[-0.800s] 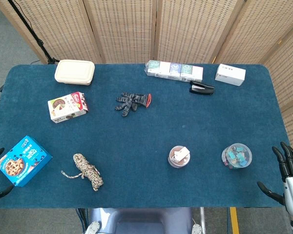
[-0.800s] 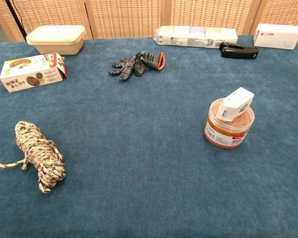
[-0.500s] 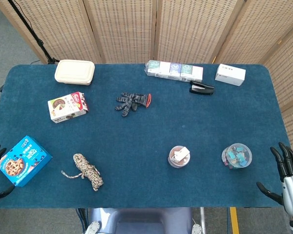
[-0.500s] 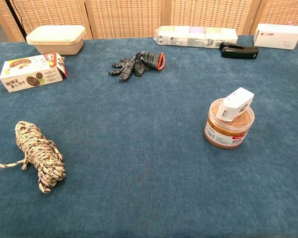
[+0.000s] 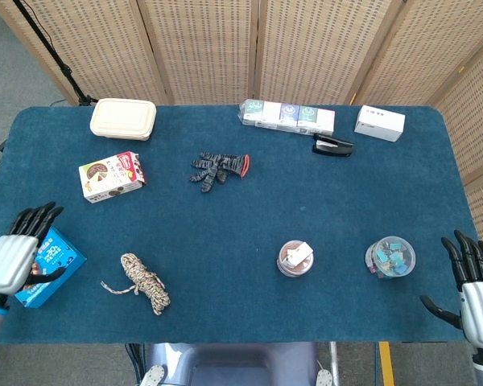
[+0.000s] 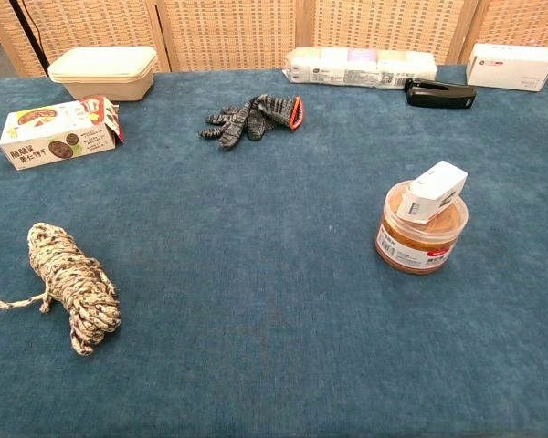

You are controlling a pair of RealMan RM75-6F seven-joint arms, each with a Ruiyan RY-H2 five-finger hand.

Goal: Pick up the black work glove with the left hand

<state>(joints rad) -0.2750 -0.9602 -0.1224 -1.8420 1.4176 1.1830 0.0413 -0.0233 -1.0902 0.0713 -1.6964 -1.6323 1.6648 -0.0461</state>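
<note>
One black work glove [image 5: 218, 168] at 12 o'clock, lying free. Left hand [image 5: 14, 251] at 8, right hand [image 5: 472, 283] at 4, both spread, holding nothing. Box labels unreadable.

rope coil [image 5: 142, 282], stapler [image 5: 332, 146], cookie box [image 5: 111, 178].

Black work glove [image 5: 218, 168] lies flat, fingers pointing left.

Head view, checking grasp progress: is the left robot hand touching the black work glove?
No, the left robot hand hovers over the blue box, far from the black work glove.
</note>
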